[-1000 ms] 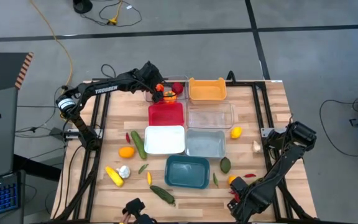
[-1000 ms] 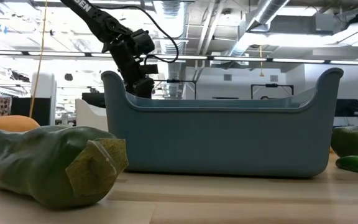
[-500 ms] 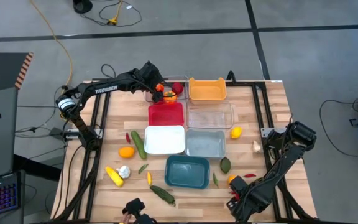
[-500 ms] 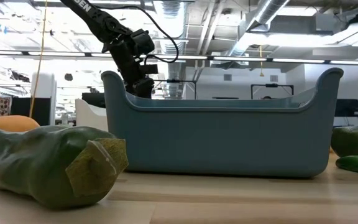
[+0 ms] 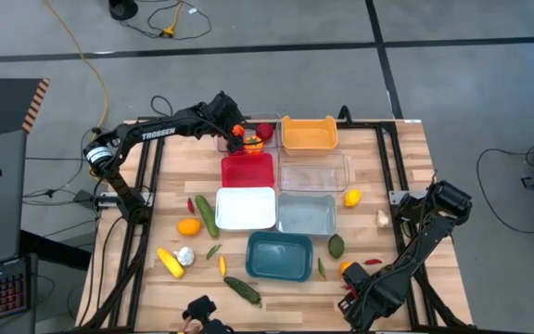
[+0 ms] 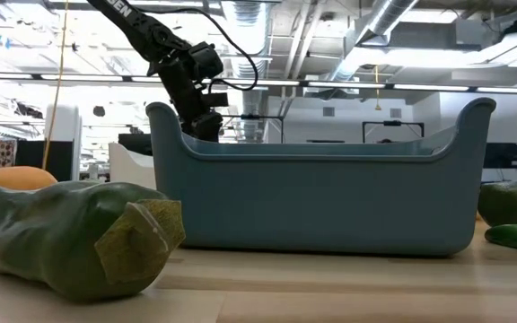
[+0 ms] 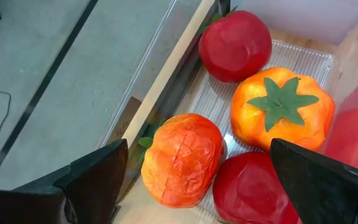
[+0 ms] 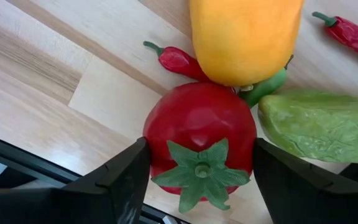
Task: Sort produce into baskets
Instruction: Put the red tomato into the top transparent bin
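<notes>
My right gripper (image 8: pixel 201 149) stands at the table's near right corner (image 5: pixel 355 292), pointing down, shut on a red tomato (image 8: pixel 197 124) with a green stem. An orange-yellow fruit (image 8: pixel 247 37) rests against that tomato. My left gripper (image 7: pixel 197 149) hangs open over the clear basket (image 5: pixel 239 139) at the far left. That basket holds two red tomatoes (image 7: pixel 235 43) and two orange ones (image 7: pixel 281 109). The orange (image 5: pixel 309 134), red (image 5: pixel 247 170), white (image 5: pixel 246 208), grey-blue (image 5: pixel 306 213) and teal (image 5: pixel 279 255) baskets and a second clear one (image 5: pixel 313 172) stand mid-table. My right gripper pinches the red tomato between its two fingers, which lie on opposite sides of its round body (image 8: pixel 157 137). The fingers come from above, pointing down. The tomato sits on the table with its stem up.
Beside the held tomato lie two red chilies (image 8: pixel 176 59) and a green vegetable (image 8: pixel 322 127). On the left lie a cucumber (image 5: pixel 207 215), an orange fruit (image 5: pixel 188 226), corn (image 5: pixel 170 263) and garlic (image 5: pixel 185 255). A lemon (image 5: pixel 351 197) and garlic (image 5: pixel 383 219) lie right.
</notes>
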Action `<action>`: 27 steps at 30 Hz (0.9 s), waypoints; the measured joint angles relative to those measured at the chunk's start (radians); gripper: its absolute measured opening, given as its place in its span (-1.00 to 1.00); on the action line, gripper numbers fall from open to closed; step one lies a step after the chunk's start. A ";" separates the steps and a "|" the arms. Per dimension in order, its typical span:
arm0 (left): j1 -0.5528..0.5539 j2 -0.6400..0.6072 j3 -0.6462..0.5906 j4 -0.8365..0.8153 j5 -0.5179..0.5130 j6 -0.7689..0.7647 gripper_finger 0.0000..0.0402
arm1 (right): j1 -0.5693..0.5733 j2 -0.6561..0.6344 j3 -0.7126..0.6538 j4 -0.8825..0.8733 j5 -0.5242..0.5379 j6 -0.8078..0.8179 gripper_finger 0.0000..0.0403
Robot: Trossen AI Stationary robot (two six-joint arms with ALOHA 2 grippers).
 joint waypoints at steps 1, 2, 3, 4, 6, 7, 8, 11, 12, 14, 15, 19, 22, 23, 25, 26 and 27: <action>0.000 0.000 0.000 0.000 0.000 0.000 0.89 | 0.000 0.000 0.000 0.000 0.000 0.000 0.42; 0.000 0.000 0.000 0.000 0.000 0.000 0.89 | 0.000 0.000 0.000 0.000 0.000 0.000 0.42; 0.000 0.000 0.000 0.000 0.000 0.000 0.89 | 0.000 0.000 0.000 0.000 0.000 0.000 0.42; 0.000 0.000 0.000 0.000 0.000 0.000 0.89 | 0.000 0.000 0.002 -0.002 0.000 0.000 0.42; 0.000 0.000 0.000 0.001 0.000 0.001 0.89 | 0.000 0.000 0.010 -0.009 0.000 0.000 0.42; 0.000 0.000 0.000 0.000 0.000 0.001 0.89 | -0.003 0.000 0.016 -0.010 0.000 -0.001 0.42; 0.000 0.000 0.000 0.001 0.000 0.001 0.89 | -0.006 0.000 0.023 -0.012 0.000 -0.003 0.42; 0.000 0.000 0.000 0.005 0.000 0.001 0.89 | -0.015 0.000 0.052 -0.040 0.003 -0.030 0.42; 0.000 0.000 0.000 0.005 0.000 0.001 0.89 | -0.021 0.000 0.060 -0.051 0.004 -0.042 0.42; -0.001 0.000 0.018 -0.021 -0.001 0.013 0.89 | -0.035 0.000 0.081 -0.081 0.008 -0.066 0.42; -0.002 0.000 0.033 -0.040 0.000 0.021 0.89 | -0.044 0.000 0.094 -0.102 0.017 -0.084 0.42; -0.012 0.000 0.114 -0.131 -0.001 0.025 0.89 | -0.089 0.000 0.148 -0.180 0.045 -0.171 0.42; -0.023 0.000 0.193 -0.199 -0.001 0.049 0.89 | -0.135 -0.001 0.194 -0.249 0.102 -0.262 0.42; -0.027 0.000 0.220 -0.226 0.000 0.055 0.89 | -0.152 -0.001 0.209 -0.273 0.125 -0.299 0.42; -0.034 0.000 0.275 -0.279 0.000 0.060 0.89 | -0.192 0.000 0.242 -0.321 0.169 -0.381 0.42; -0.038 0.000 0.305 -0.302 0.002 0.060 0.89 | -0.216 0.000 0.260 -0.343 0.194 -0.427 0.42; -0.042 0.000 0.336 -0.327 0.007 0.064 0.89 | -0.240 -0.001 0.277 -0.365 0.222 -0.477 0.42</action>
